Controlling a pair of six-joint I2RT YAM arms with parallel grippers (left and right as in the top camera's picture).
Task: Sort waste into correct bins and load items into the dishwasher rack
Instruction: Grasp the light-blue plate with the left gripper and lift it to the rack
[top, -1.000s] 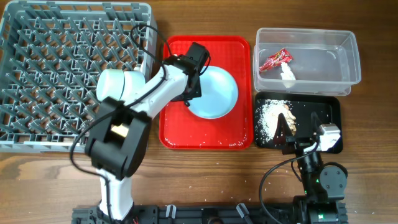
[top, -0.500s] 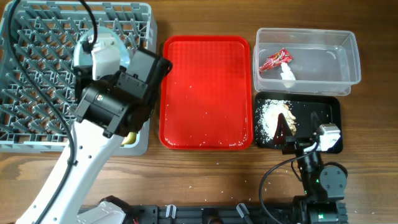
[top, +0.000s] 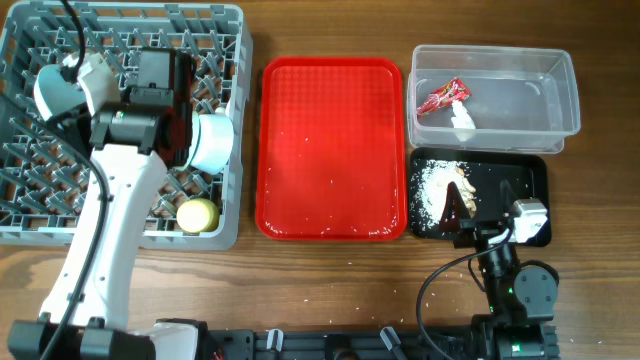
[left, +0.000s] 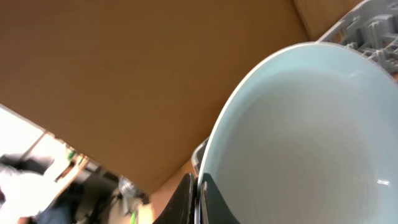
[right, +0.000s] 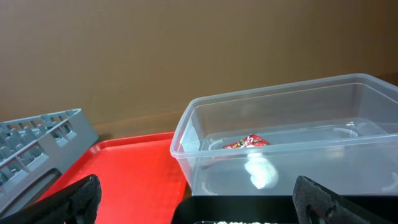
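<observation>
My left gripper is over the grey dishwasher rack and shut on the rim of the pale mint-white plate. Its fingers pinch the plate's edge, and the plate stands tilted on edge. The arm hides part of the plate in the overhead view. The small yellow round object lies in the rack's front right corner. The red wrapper and the white scrap lie in the clear tub. Crumbly leftovers lie in the black tray. My right gripper is open and empty over the black tray. The bowls stand in the rack; the fork and spoon are out of view.
The red serving tray lies between the rack and the bins, with only faint specks on it. In the right wrist view the clear tub stands ahead, the red tray to its left and the rack's corner further left.
My left arm lifted the plate off the red tray and swung it left over the rack, then further toward the rack's back left. The right arm has not moved.
</observation>
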